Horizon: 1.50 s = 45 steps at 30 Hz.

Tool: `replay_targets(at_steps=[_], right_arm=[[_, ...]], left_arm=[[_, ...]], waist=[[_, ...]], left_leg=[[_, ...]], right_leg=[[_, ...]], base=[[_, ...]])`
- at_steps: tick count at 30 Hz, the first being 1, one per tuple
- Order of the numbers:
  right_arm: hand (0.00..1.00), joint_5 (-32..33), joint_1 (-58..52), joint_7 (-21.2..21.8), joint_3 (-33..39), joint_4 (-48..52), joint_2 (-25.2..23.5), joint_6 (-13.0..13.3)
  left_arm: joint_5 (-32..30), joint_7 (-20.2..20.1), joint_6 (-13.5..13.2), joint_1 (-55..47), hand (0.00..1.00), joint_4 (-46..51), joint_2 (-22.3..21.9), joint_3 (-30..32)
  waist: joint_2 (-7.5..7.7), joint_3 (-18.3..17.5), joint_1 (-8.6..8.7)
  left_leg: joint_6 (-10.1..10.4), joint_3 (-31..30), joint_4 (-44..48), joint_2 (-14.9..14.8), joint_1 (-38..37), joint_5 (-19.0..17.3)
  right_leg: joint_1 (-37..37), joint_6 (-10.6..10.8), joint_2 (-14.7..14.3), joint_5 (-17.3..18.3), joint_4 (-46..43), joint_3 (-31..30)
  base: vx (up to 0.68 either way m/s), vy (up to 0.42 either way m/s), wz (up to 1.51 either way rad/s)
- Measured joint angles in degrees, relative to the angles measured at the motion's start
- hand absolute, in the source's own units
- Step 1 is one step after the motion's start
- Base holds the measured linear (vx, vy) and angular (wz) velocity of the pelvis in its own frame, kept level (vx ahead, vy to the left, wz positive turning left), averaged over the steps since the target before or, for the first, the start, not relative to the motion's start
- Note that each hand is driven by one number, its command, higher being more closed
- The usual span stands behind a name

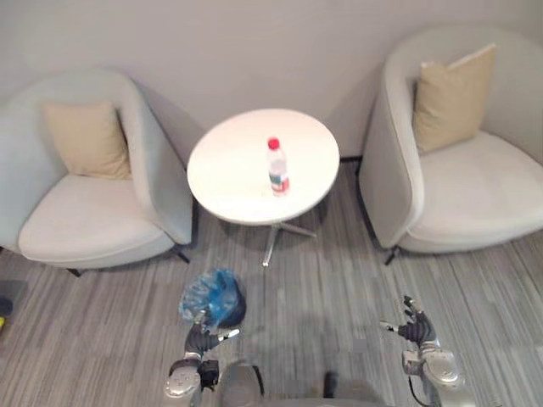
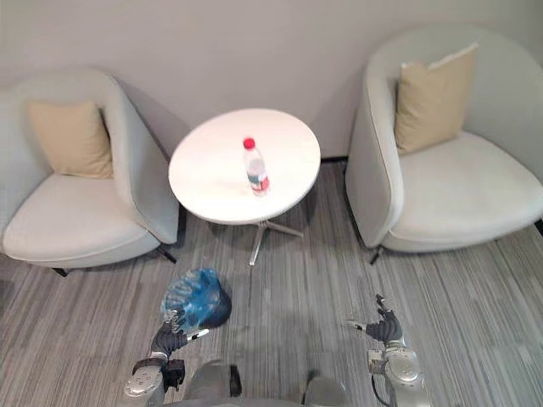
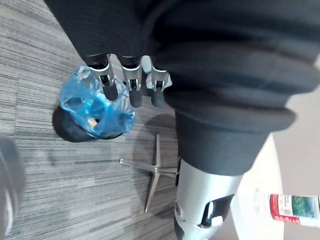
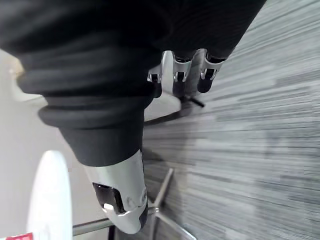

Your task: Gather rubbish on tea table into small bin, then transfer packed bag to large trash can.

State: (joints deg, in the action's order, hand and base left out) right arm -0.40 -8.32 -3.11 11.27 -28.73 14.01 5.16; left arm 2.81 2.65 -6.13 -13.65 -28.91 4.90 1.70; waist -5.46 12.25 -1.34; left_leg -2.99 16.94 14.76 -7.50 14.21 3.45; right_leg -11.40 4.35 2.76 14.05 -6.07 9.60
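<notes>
Starting to gather, the left robot hand [image 1: 197, 337] and right robot hand [image 1: 416, 327] are hanging released; the bottle [image 1: 277, 167] on the desk [image 1: 229, 174] is seemingly awaiting grasping next.

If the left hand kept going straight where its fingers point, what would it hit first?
Probably the blue bag lining the small bin, which sits right ahead of the left hand. Depth is hard to judge, so it might pass just above.
</notes>
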Motion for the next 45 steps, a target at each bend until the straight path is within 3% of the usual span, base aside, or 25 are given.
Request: replay_targets(at_steps=[1, 2, 4, 7, 8, 9, 11, 12, 13, 14, 15, 19, 23, 27, 33, 39, 45], right_arm=[[0.00, 0.0, 0.3, -0.4, -0.4, -1.1, -1.2, -0.4], [0.00, -0.1, 0.0, -0.5, -0.4, -1.2, -1.2, -0.4], [0.00, -0.3, 0.6, -0.5, -0.2, -1.3, -1.1, -0.4], [0.00, -2.1, 0.8, -0.5, -0.7, -1.2, -1.9, -0.4], [0.00, -2.2, 0.5, -0.5, -0.7, -1.1, -2.0, -0.3], [0.00, -2.5, -0.1, -0.6, -0.8, -0.1, -2.0, -0.4], [0.00, -2.5, 0.0, -0.6, -1.1, 2.7, -2.1, -0.2], [0.00, -2.5, 0.1, -0.8, -1.0, 4.3, -2.1, 0.3], [0.00, -2.5, 0.0, -1.2, -0.9, 5.9, -2.1, 0.8], [0.00, -2.5, -0.5, -1.7, -0.9, 8.2, -2.4, 1.0], [0.00, -2.5, -0.9, -1.8, -0.9, 9.6, -2.5, 1.1], [0.00, -4.1, -1.1, -1.7, -1.9, 17.4, -1.6, 3.1], [0.00, -4.7, -2.3, 0.3, -3.4, 19.3, -1.2, 4.6], [0.00, -5.0, -3.4, 2.5, -6.1, 19.3, -1.1, 4.9], [0.00, -7.0, -3.4, 3.4, -10.5, 18.7, -1.2, 5.6], [0.00, -8.9, 0.8, 0.4, -12.1, 14.6, -1.5, 5.6], [0.00, -9.2, 10.9, -4.2, -13.2, 10.2, -2.0, 5.6]], left_arm=[[0.0, 0.2, 0.1, 0.7, 0.00, -0.2, 1.0, 0.4], [0.0, 0.1, 0.0, 1.0, 0.00, -0.2, 0.8, 0.6], [0.0, 0.1, 0.1, 0.8, 0.00, -0.6, 0.0, 0.6], [-0.1, 0.2, 0.3, -0.5, 0.00, -0.9, 0.6, 0.1], [-0.1, 0.3, 0.4, -0.7, 0.00, -1.0, 0.9, -0.1], [-0.1, 0.5, 0.3, -0.6, 0.00, -0.9, 1.2, -0.1], [-0.1, 1.2, 0.3, -0.2, 0.00, -0.9, 1.6, 0.0], [-0.1, 1.3, 0.2, 0.0, 0.00, -1.0, 1.8, 0.0], [-0.1, 1.3, 0.1, 0.0, 0.00, -1.0, 2.0, 0.0], [-0.1, 1.3, 0.0, -0.2, 0.00, -1.0, 2.3, 0.0], [-0.1, 1.3, 0.0, -0.3, 0.00, -1.0, 2.4, 0.1], [-0.1, 1.3, -0.5, -1.5, 0.00, -1.9, 0.4, 1.0], [-0.1, 1.3, -1.2, -1.4, 0.00, -2.0, 0.2, 1.3], [-0.1, 1.3, -1.3, -1.7, 0.00, -2.2, 0.2, 1.7], [-0.1, 1.3, -1.7, -2.8, 0.00, -2.5, 0.3, 1.9], [-0.8, 1.3, -1.7, -2.7, 0.00, -3.8, 0.4, 1.4], [-1.2, 1.4, -2.0, -2.4, 0.00, -3.9, 0.5, -0.1]], waist=[[2.92, -0.3, 0.13], [4.36, -0.9, 0.28], [4.51, -0.9, 0.29], [5.16, -0.5, 0.65], [5.11, -0.5, 0.75], [4.88, -0.6, 0.71], [4.45, -0.9, 1.07], [4.27, -1.0, 2.35], [4.34, -1.0, 2.59], [5.11, -1.3, 2.31], [5.59, -1.6, 2.09], [2.00, -3.4, 0.62], [1.89, -3.5, 0.62], [2.62, -3.6, 0.47], [2.53, -3.7, 0.30], [2.47, -3.6, -0.48], [1.37, -1.5, -1.33]], left_leg=[[0.5, 0.1, -0.5, 2.6, -1.2, -0.4], [-0.2, -0.2, -1.4, 4.3, -1.4, -1.7], [-0.7, -0.2, -1.5, 5.0, -2.8, -4.5], [-0.6, -0.9, -3.9, 7.8, -10.3, -8.2], [-0.8, -1.4, -3.9, 8.0, -11.4, -8.9], [-1.0, -2.1, -3.9, 8.1, -12.9, -9.5], [-0.9, -4.0, -4.0, 8.1, -13.8, -9.6], [-0.8, -6.0, -4.1, 7.9, -14.0, -9.6], [-0.6, -7.2, -3.9, 7.6, -14.3, -9.6], [0.9, -7.6, -3.8, 7.9, -15.1, -10.2], [1.8, -7.9, -3.7, 8.2, -15.5, -10.8], [4.2, -9.0, -5.8, 3.8, -16.5, -11.6], [5.5, -10.6, -8.9, 2.6, -19.0, -10.8], [5.5, -12.3, -9.1, 3.0, -18.9, -10.8], [5.6, -15.4, -10.8, 4.0, -18.7, -9.5], [6.1, -18.4, -10.8, 4.4, -16.8, -8.2], [6.7, -20.3, -11.2, 4.5, -12.7, -5.9]], right_leg=[[-0.9, 0.3, 2.4, 0.6, -0.4, 0.0], [-0.2, 0.7, 3.8, 1.0, -2.3, -0.4], [3.1, 1.5, 5.5, 1.5, -11.9, -1.9], [11.5, 6.8, 9.2, -0.6, -37.5, -5.3], [12.7, 6.2, 9.4, 0.5, -39.8, -5.7], [15.4, 4.2, 9.1, 2.2, -40.9, -6.2], [19.0, 2.5, 7.8, 4.1, -36.2, -6.6], [20.8, 2.1, 6.7, 4.2, -30.7, -7.1], [21.0, 1.8, 5.3, 3.3, -23.5, -9.1], [20.6, 0.4, 4.8, -2.7, -14.7, -10.1], [20.7, 1.2, 5.0, -9.0, -12.9, -10.6], [18.1, -0.6, 1.1, -9.3, -8.3, -9.3], [14.5, -1.2, -0.1, -9.7, -4.9, -7.2], [12.7, -1.3, 0.4, -10.0, -2.9, -5.2], [10.5, -0.8, 1.4, -10.7, -0.3, -2.1], [10.7, -1.1, 1.5, -10.9, 0.3, 1.0], [13.7, -1.8, 1.9, -11.6, -0.3, 3.1]], base=[[0.37, 0.111, 0.29], [0.36, 0.095, 0.37], [0.34, 0.116, 0.12], [0.30, 0.108, 0.09], [0.38, 0.077, 0.36], [0.30, 0.041, 0.49], [0.30, -0.022, 0.64], [0.37, -0.115, 0.83], [0.41, -0.164, 0.94], [0.28, -0.148, 0.66], [0.28, -0.179, 0.48], [0.23, -0.176, 0.01], [0.11, -0.095, 0.16], [0.02, 0.006, 0.26], [-0.01, 0.012, 0.30], [-0.02, -0.023, 0.26], [-0.09, -0.022, 0.20]])
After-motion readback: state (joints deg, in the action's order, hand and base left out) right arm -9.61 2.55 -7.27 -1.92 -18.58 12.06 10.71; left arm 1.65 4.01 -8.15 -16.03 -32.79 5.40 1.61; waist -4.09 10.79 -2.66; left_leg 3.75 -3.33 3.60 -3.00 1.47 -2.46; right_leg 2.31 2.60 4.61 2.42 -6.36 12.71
